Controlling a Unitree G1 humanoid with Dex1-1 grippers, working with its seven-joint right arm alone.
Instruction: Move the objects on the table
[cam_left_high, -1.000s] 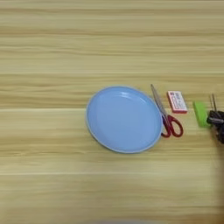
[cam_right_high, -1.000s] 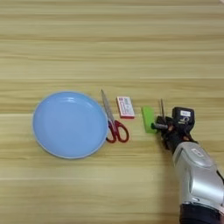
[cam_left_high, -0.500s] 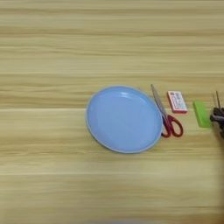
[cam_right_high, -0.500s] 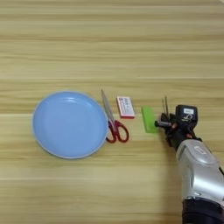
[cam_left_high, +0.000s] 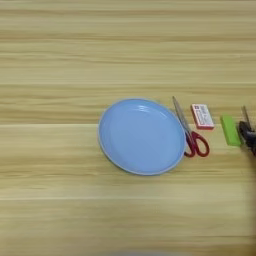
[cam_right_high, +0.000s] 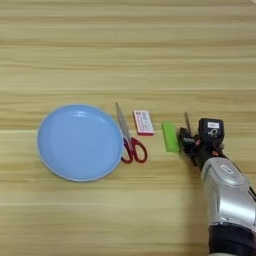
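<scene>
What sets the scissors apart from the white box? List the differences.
The scissors are long, with silver blades and red loop handles; the white box is a short flat rectangle with red print. The scissors lie against the blue plate's rim; the box lies apart, further right. Both rest flat on the table.

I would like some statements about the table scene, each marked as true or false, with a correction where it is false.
1. The scissors lie inside the blue plate. False: they lie on the table, at the plate's right rim.
2. The white box lies to the right of the scissors. True.
3. The green block lies between the white box and the right gripper. True.
4. The blue plate holds the white box. False: nothing lies in the plate; the box is on the table.
5. The scissors have blue handles. False: the handles are red.
</scene>
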